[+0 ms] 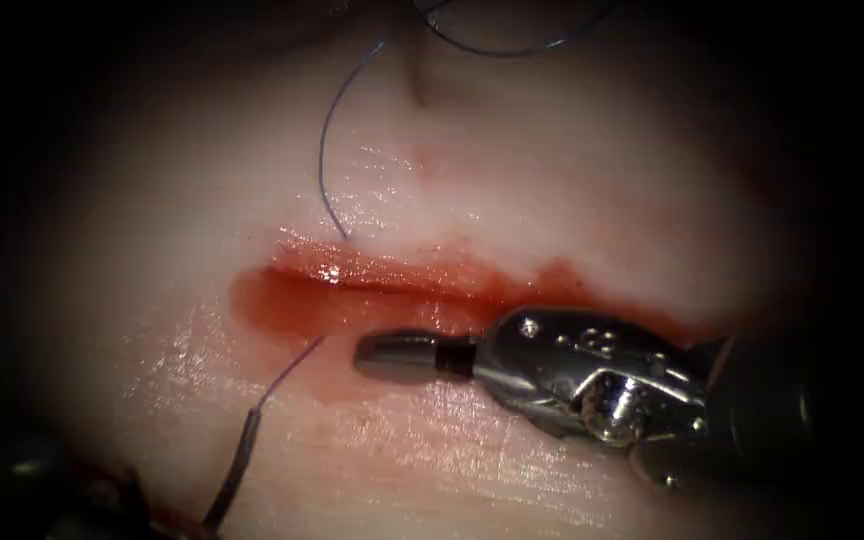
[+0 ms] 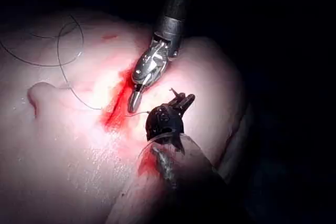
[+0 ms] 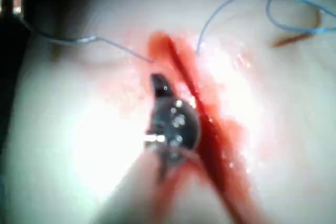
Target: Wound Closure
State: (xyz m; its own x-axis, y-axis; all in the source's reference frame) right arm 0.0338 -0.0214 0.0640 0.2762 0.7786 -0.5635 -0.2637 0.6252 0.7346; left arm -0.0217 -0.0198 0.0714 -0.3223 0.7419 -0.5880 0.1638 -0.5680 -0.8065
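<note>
The cut runs across the tissue, wet with red fluid. My right tool lies along the cut's near edge, jaws shut and pointing left, holding nothing; it is also the bright tool and the blurred one. Thread enters the far edge near the cut's left end, leaves the near edge and runs to the dark needle, which is out of the tissue at lower left. My left tool seems shut on the needle well away from its tail.
Loose thread loops over the far tissue, seen too as thread and thread. A small dark crease marks the tissue beyond the cut. The tissue falls into darkness all around.
</note>
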